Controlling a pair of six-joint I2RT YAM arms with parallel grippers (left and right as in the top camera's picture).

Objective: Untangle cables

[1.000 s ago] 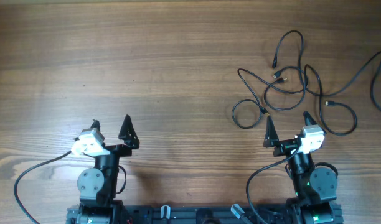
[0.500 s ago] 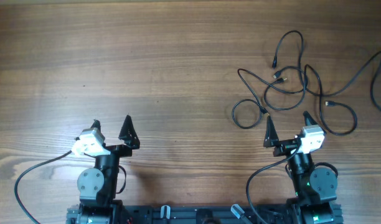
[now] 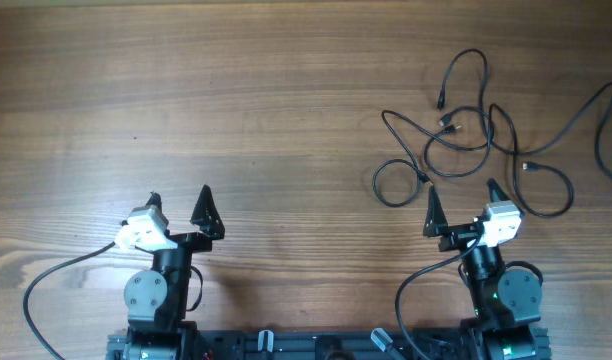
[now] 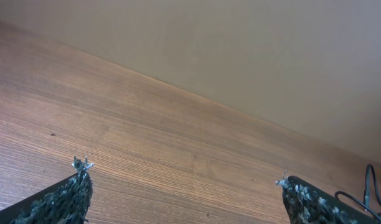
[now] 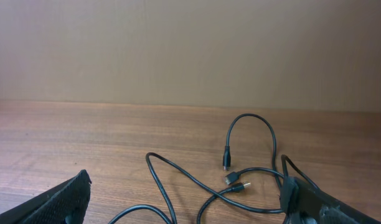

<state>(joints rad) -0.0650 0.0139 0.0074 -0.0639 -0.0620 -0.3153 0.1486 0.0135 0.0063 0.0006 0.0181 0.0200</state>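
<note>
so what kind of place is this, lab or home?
Probably a robotics lab bench: bare brown wood-grain table, white-and-black left robot arm and right robot arm at its edge, thin black tangled cables, plain beige wall.

Worktop (image 3: pixel 286 100) — brown wood grain, matt, smooth. Cables (image 5: pixel 248 115) — black plastic sheath, slight sheen. Fingers (image 4: pixel 63 202) black, rough, speckled surface.

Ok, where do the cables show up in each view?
Overhead: cables loose at upper right, just beyond the right gripper.
Left wrist: only a sliver at the far right edge.
Right wrist: lower centre to right.
Shared landmark: the arched strand ending in a plug, topmost overhead, centre in right wrist.
</note>
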